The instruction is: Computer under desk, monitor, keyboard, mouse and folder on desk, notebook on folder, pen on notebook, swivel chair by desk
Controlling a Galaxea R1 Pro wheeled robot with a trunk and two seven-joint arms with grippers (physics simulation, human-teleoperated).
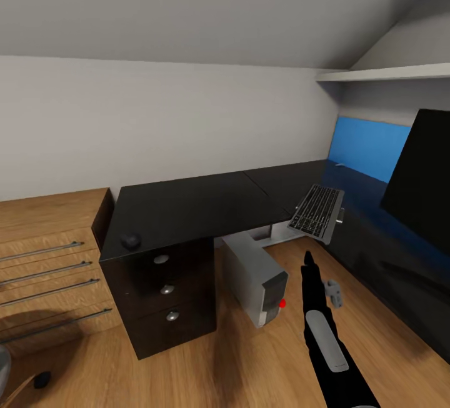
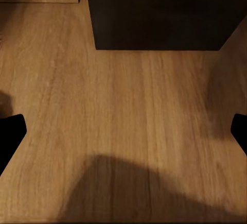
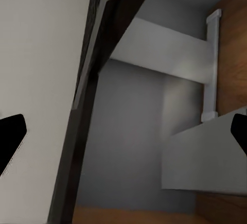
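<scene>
Keyboard (image 1: 317,210) overhangs desk (image 1: 187,208) edge, tilted. Mouse (image 1: 130,240) on desk's near-left corner. Computer (image 1: 256,278) under desk. Monitor (image 1: 420,177) on desk, right. Both grippers' fingertips spread wide, empty.

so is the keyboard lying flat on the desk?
No. The keyboard is tilted, overhanging the desk edge, one end sticking out above the floor.

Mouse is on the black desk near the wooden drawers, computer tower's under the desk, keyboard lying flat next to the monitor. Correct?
Not quite: in the head view the keyboard is tilted at the desk edge, not flat. Mouse, computer tower, wooden drawers and monitor are as stated.
</scene>
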